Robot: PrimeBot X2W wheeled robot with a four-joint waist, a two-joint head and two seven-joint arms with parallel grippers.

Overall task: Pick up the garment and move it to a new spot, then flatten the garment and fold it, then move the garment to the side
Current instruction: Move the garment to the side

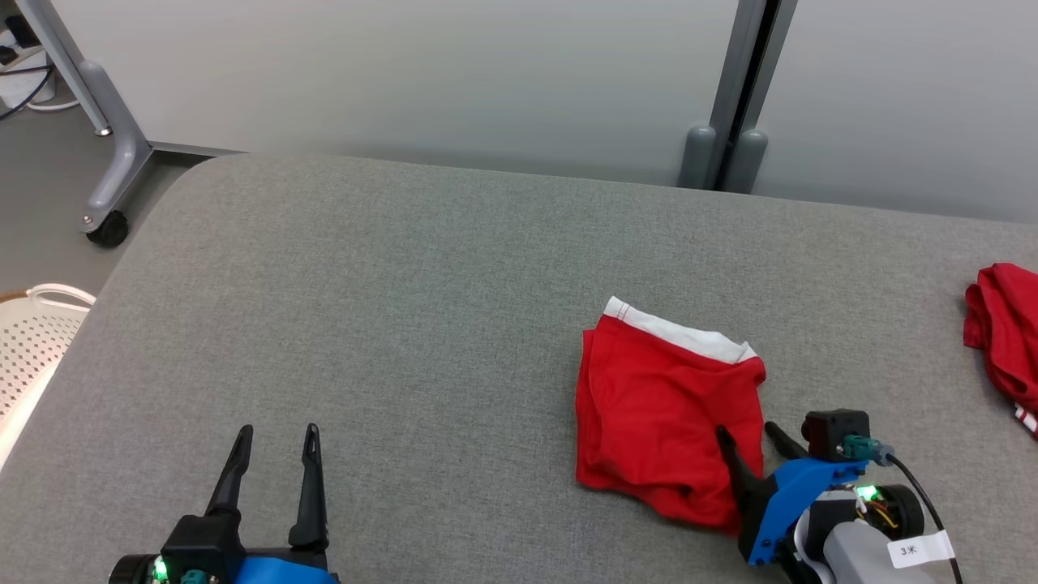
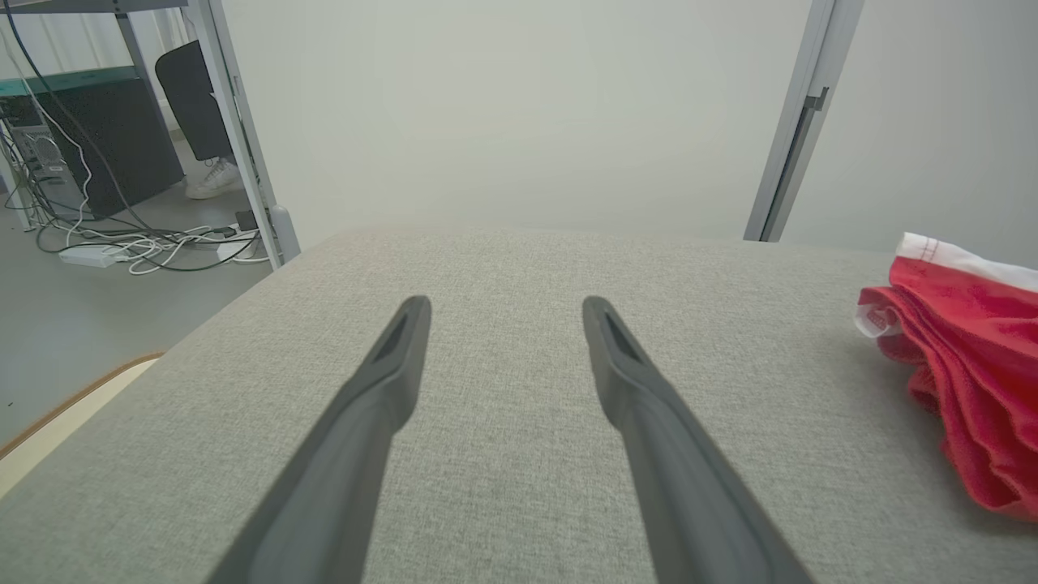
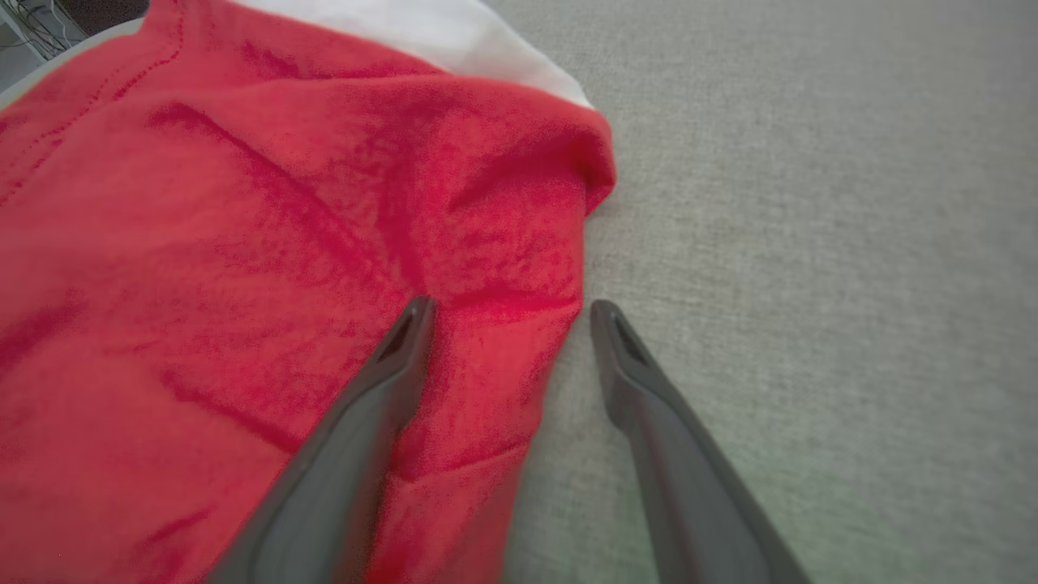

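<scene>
Red garment (image 1: 661, 405); second red cloth (image 1: 1005, 332) well apart

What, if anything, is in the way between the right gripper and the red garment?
Nothing visible. The right gripper is open at the red garment's right edge, one finger over the cloth, the other over bare table. A second red cloth lies apart at the table's right edge.

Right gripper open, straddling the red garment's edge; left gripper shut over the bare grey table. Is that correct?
Not quite: the left gripper is open, fingers well apart over the bare grey table, as the left wrist view shows. The right gripper is indeed open, straddling the edge of the red garment.
</scene>
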